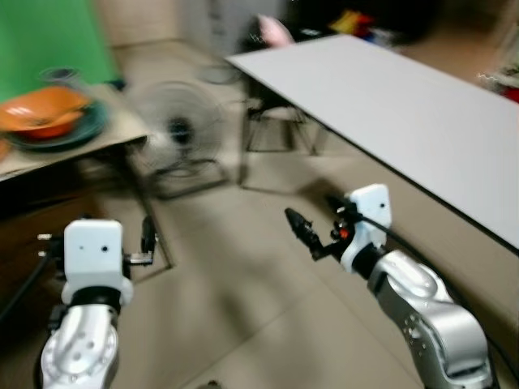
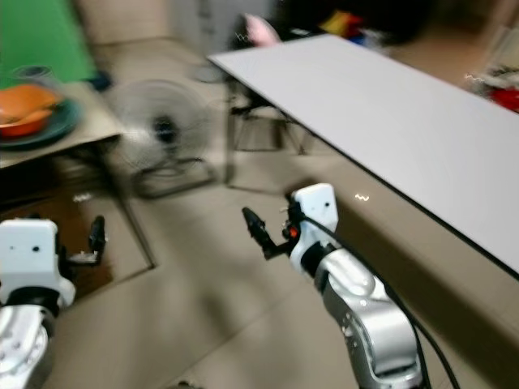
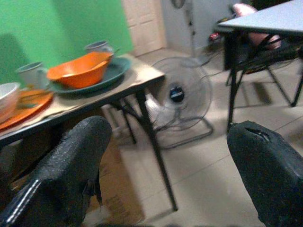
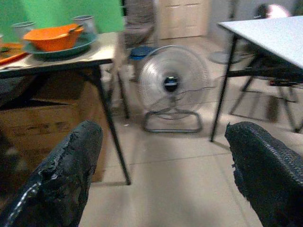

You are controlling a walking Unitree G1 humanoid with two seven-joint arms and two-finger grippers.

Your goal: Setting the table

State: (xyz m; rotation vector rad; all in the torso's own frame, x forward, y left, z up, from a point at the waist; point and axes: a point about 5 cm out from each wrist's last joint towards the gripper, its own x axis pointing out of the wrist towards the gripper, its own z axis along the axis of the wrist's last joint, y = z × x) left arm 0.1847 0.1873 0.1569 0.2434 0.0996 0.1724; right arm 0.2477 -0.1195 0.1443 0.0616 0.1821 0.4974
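I'm in the approach step: left gripper (image 3: 165, 156) and right gripper (image 4: 165, 161) carry nothing, jaws spread. The orange plastic bowl (image 3: 78, 70) sits on the small table (image 3: 137, 80) ahead-left; next, close in.

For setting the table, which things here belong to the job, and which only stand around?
Belong to the job:
orange bowl
teal plate
orange plate
cups
white table
left gripper, open
right gripper, open

Only standing around:
floor fan
cardboard box
green wall
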